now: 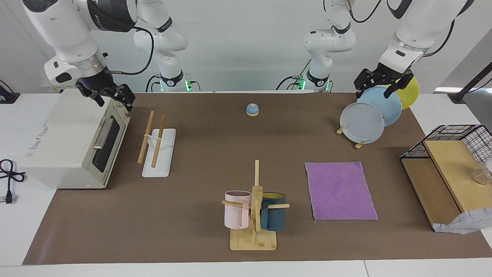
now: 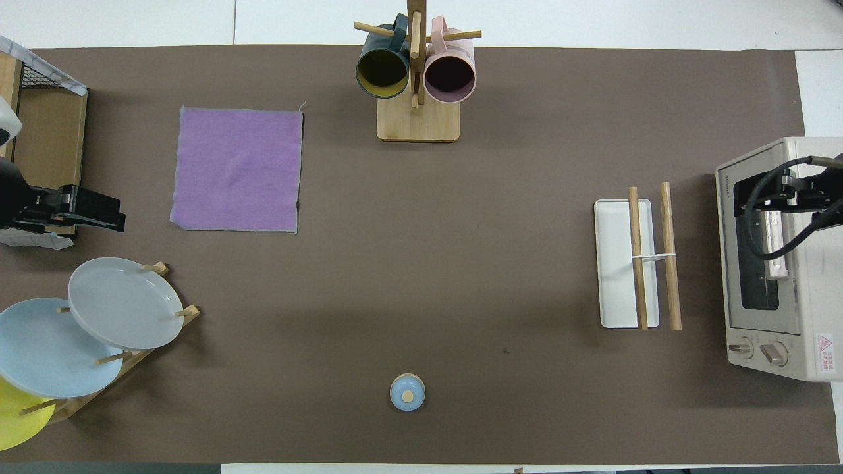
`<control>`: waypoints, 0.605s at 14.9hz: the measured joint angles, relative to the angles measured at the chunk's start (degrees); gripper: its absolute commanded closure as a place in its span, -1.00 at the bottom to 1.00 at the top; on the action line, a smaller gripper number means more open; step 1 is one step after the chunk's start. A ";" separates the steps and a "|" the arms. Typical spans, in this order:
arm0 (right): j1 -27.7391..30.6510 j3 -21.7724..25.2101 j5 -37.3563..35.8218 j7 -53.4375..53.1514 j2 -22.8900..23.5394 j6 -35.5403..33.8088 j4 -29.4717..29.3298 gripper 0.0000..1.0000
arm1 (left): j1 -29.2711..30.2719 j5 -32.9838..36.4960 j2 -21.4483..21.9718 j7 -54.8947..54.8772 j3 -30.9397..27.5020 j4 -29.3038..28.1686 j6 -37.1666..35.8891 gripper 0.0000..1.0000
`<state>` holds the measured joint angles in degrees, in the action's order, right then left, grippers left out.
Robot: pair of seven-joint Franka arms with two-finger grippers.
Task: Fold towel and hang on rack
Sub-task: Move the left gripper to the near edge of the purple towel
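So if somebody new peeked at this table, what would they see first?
Probably the bright purple towel, lying flat and unfolded on the brown mat toward the left arm's end of the table. Then the mug tree beside it, with a pink mug and a dark teal mug hanging on it. The coloured plates stand in a stand nearer the robots than the towel.

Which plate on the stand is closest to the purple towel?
The grey plate, frontmost on the wooden stand, is closest to the towel; the blue plate and yellow plate sit nearer the robots.

I see glossy white rounded arm shells [image 1: 61, 27] with black joint bands. Black cables [image 1: 148, 46] loop alongside. Grippers are black.
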<state>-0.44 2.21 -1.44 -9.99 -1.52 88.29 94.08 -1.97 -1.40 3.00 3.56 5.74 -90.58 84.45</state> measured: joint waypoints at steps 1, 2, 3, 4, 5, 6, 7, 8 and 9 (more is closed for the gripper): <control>-0.01 -0.16 0.00 0.00 -0.11 -0.12 0.00 -1.00 | 0.02 0.00 0.15 0.01 -0.04 -0.47 0.07 -1.00; -0.02 -0.30 0.00 0.06 -0.20 -0.11 -0.01 -1.00 | 0.04 0.00 0.29 0.01 -0.07 -1.01 0.35 -1.00; -0.05 -0.44 0.00 0.13 -0.23 -0.01 -0.01 -1.00 | 0.05 0.00 0.38 0.01 -0.12 -1.67 1.29 -1.00; -0.09 -0.61 0.00 0.20 -0.24 0.25 0.02 -1.00 | 0.12 0.00 0.40 0.03 -0.21 -2.61 2.93 -1.00; -0.18 -0.77 0.02 0.28 -0.23 0.67 0.13 -1.00 | 0.40 0.00 0.37 0.08 -0.38 -4.04 5.25 -1.00; -0.53 -0.86 0.04 0.38 -0.23 0.95 0.24 -1.00 | 1.15 0.00 0.23 0.08 -0.44 -5.83 7.99 -1.00; -1.19 -0.89 0.06 0.40 -0.22 1.32 0.34 -1.00 | 2.01 -0.01 -0.16 0.07 -0.52 -7.61 10.73 -1.00; -2.09 -0.91 0.06 0.40 -0.20 2.04 0.47 -1.00 | 2.82 -0.01 -1.05 0.02 -0.57 -9.31 13.62 -1.00; -3.02 -0.93 0.06 0.40 -0.13 2.77 0.66 -1.00 | 3.56 -0.02 -2.48 0.02 -0.62 -10.62 16.41 -1.00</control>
<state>-3.46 1.28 -1.38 -9.59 -1.65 91.06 94.73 1.59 -1.42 0.52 3.58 5.12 -101.20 100.86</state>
